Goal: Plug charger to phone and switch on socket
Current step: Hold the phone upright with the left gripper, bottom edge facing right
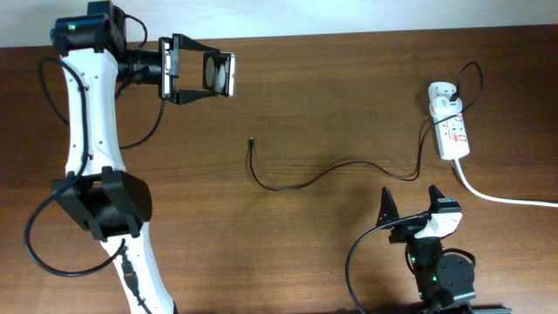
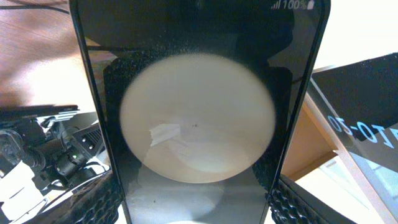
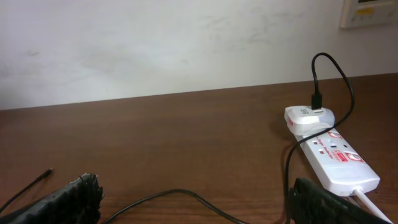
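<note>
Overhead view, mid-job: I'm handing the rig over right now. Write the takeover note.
Left gripper: shut on the phone, held off the table at far left, screen lit.
Right gripper: open, empty, at the near edge, short of the socket.
Charger: its adapter sits at the socket's far end; its plug tip lies free mid-table.
Done: phone in hand.
Left: grasp the plug tip, insert it in the phone, switch on the socket. Switch state cannot be told.

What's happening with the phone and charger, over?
Left gripper shut on phone. Right gripper open, empty. Charger tip loose on table, unplugged. Nothing blocking.
</note>
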Available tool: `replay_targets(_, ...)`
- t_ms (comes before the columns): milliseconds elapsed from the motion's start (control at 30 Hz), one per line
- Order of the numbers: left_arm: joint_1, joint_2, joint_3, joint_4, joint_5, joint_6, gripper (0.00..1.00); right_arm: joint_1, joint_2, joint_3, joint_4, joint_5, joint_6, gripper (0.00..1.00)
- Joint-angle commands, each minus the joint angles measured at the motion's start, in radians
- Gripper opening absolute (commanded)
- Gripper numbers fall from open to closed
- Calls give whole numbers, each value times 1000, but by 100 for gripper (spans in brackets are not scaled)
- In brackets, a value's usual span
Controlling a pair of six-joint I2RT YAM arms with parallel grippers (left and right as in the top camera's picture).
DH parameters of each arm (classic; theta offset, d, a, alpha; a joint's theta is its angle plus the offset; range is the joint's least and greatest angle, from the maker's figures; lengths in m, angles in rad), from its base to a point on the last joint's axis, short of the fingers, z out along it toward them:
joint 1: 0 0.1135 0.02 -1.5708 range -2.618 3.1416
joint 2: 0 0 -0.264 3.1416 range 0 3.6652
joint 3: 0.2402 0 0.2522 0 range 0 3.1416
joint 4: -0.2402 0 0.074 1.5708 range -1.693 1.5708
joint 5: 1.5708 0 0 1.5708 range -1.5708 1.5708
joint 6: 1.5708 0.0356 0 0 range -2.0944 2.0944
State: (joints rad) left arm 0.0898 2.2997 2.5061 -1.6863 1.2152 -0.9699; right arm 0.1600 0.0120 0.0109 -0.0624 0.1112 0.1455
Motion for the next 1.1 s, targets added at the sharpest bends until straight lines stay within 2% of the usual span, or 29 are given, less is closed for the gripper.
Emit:
replay_targets(0, -10, -5, 29, -2, 19, -34, 15, -3, -8, -5, -8, 2, -7, 99)
replay_targets(367, -10, -5, 29, 2, 13, -70, 14, -3, -8, -5, -8, 2, -7, 99)
replay_targets(467, -10, -5, 29, 2, -69, -70, 8, -3, -8, -5, -8, 2, -7, 99)
replay_targets(867, -10, -5, 29, 2, -130, -69, 11, -3, -8, -5, -8, 2, -7, 99)
replay_targets(1067, -10, -5, 29, 1, -218, -69, 11, -3, -8, -5, -8, 2, -6, 99)
